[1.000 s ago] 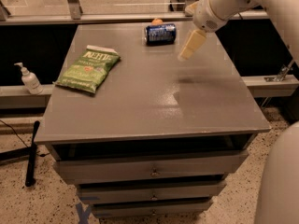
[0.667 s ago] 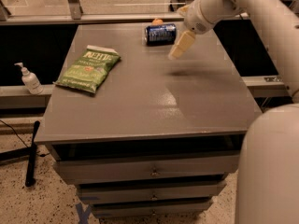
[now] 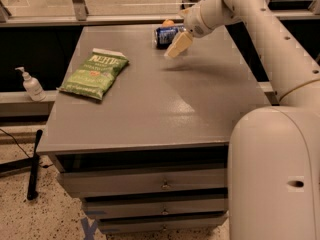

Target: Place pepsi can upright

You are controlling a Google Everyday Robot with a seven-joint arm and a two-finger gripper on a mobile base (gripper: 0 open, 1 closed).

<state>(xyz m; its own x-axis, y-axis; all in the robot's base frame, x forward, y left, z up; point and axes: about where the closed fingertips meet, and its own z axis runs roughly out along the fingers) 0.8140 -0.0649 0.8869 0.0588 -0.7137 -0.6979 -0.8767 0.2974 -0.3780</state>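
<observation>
The pepsi can (image 3: 165,35), dark blue, lies on its side at the far edge of the grey table (image 3: 150,104). My gripper (image 3: 177,46) hangs just in front of and slightly right of the can, a little above the tabletop, its cream fingers pointing down and left. It holds nothing that I can see. The white arm reaches in from the right. A small orange ball (image 3: 168,22) peeks out behind the can.
A green chip bag (image 3: 95,74) lies on the left part of the table. A white pump bottle (image 3: 31,85) stands on a ledge to the left. Drawers sit under the tabletop. The robot's white body (image 3: 275,174) fills the lower right.
The gripper has moved left and toward the can, from right of it to just in front of it. The can and the bag have not moved.
</observation>
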